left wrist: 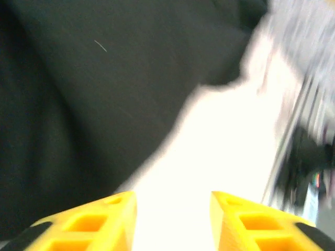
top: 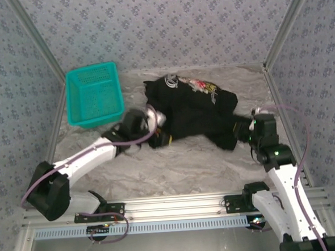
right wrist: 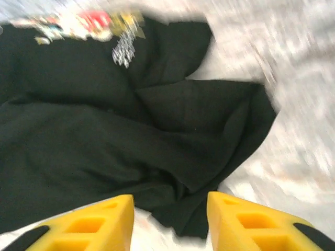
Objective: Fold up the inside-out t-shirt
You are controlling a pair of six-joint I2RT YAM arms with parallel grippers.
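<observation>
Marbled white table [top: 181,164] lies under the t-shirt, with patterned walls behind the t-shirt and to both sides of it.

The inside-out t-shirt [top: 195,115] is a black crumpled heap lying flat on the table, not folded. The white and coloured print [top: 193,85] faces up on the t-shirt's far part. In the right wrist view there are loose folds across the middle, and one corner of cloth droops toward the camera.

The teal mesh basket [top: 93,95] is left of the t-shirt. It is near but not touching, and it stands upright with its mouth up.

The left arm reaches in from the t-shirt's near-left side, the right arm from its near-right.

The left gripper [left wrist: 172,201] is at the t-shirt's left edge. Its yellow fingers [left wrist: 99,222] are parted, with bare table between them and black cloth just beyond the tips. It grips nothing (view is blurred, but the gap is plain).

The right gripper [right wrist: 170,201] is at the t-shirt's right near corner. Its fingers are parted about as wide. The cloth corner lies below the gap, neither finger pinches it, and nothing is held.
</observation>
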